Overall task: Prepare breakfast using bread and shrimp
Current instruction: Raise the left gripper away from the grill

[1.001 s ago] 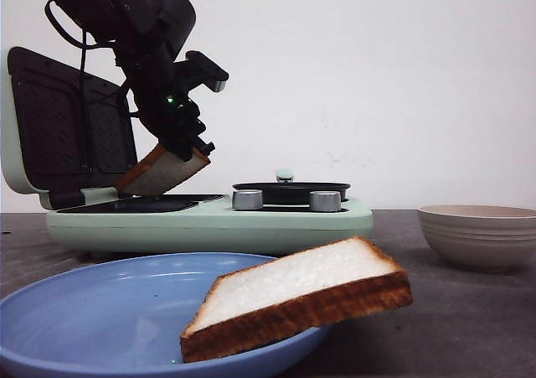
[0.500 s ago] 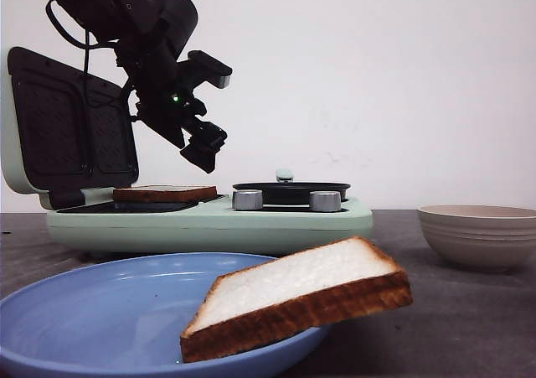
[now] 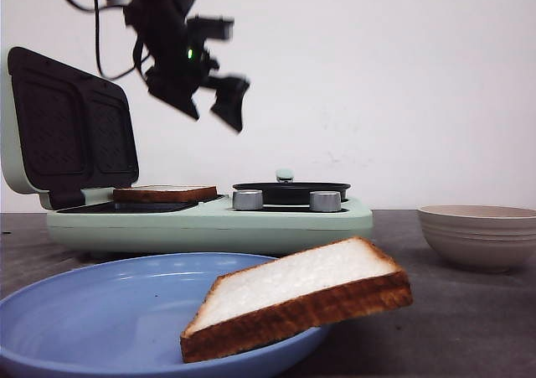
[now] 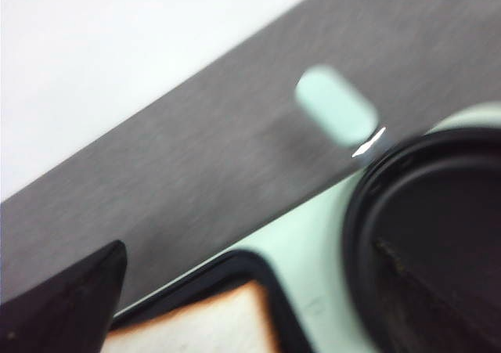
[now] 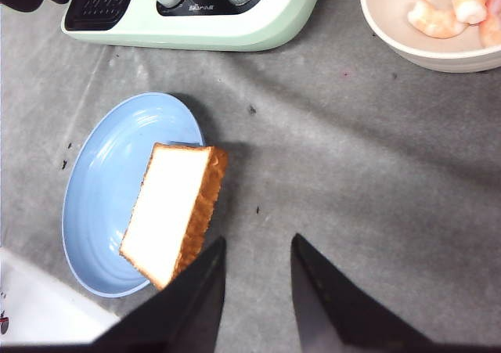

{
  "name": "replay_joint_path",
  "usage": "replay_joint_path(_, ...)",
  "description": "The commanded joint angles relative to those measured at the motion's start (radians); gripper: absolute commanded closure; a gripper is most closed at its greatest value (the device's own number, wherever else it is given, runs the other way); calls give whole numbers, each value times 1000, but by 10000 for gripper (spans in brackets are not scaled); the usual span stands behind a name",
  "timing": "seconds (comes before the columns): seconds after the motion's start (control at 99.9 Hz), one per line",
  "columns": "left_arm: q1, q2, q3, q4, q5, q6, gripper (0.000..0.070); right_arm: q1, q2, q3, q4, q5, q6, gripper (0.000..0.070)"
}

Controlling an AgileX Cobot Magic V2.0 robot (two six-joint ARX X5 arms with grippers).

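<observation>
Front view: your left pincer (image 3: 211, 110) hangs released, empty, above the bread (image 3: 164, 194); grey table (image 3: 469, 319), white wall.

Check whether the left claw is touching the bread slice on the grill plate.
Apart. The front view shows the left claw raised well above the bread slice, which lies flat on the grill plate with clear wall between them.
</observation>
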Motion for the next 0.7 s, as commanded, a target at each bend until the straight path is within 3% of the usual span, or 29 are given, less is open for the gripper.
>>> replay_joint_path(0.0,-2,22,83,-50,54,-75,144,3,3,19,3,-2,-12,543)
replay_joint_path(0.17,12,21,229,-203,229,-137,171,3,3,19,3,-2,-11,543)
replay_joint_path(0.33,39,-11,262,-270,381,-185,394,3,3,19,3,-3,-11,543)
replay_joint_path(0.51,77,-86,262,-331,500,-150,700,3,3,19,2,-3,-11,543)
replay_joint_path(0.691,113,-189,262,-372,520,-151,697,3,3,19,-2,-4,-8,543)
